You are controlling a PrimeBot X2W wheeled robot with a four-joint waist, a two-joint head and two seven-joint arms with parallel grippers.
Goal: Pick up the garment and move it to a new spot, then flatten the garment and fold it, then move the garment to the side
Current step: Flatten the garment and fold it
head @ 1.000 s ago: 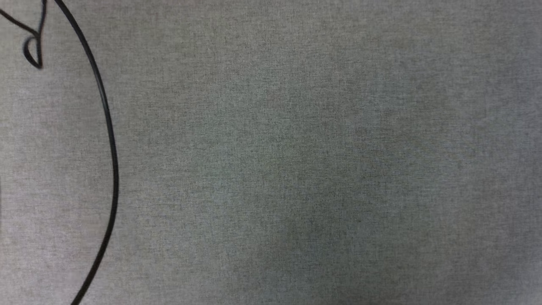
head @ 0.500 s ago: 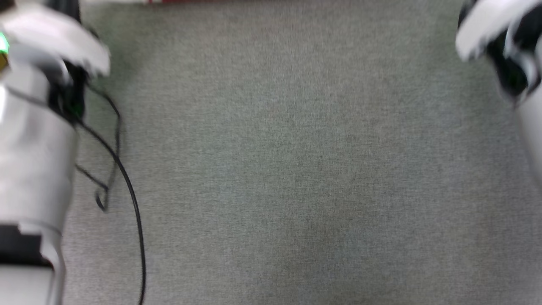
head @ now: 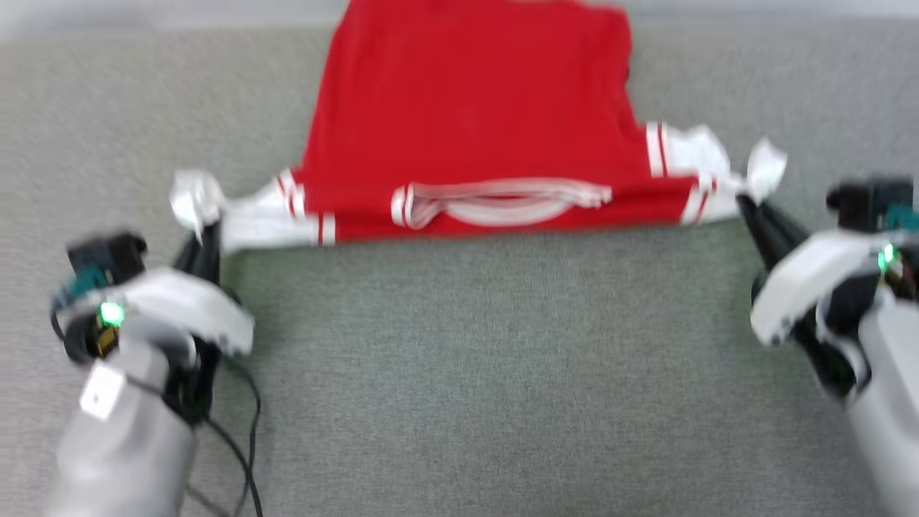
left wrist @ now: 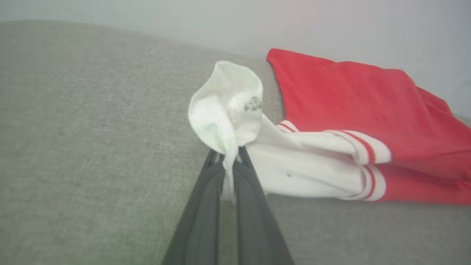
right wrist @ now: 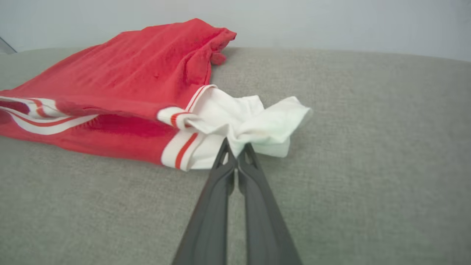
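Observation:
The garment (head: 474,108), a red jersey with white short sleeves and red-and-white striped trim, lies spread on the grey cloth surface (head: 488,373), collar toward me, body reaching the far edge. My left gripper (head: 204,233) is shut on the bunched white left sleeve (left wrist: 228,110). On the other side, my right gripper (head: 743,205) is shut on the white right sleeve (right wrist: 257,125). Both sleeves are pulled outward, so the shoulder line runs stretched between the grippers. No lettering shows on the upturned side.
A black cable (head: 244,431) trails beside my left forearm (head: 122,431). Grey cloth stretches between the garment and me. A pale wall (right wrist: 331,22) rises behind the far edge of the surface.
The head camera has tilted upward, bringing the garment and both grippers into the picture; a second ago it showed grey cloth and a cable. I cannot separate arm motion from camera motion.

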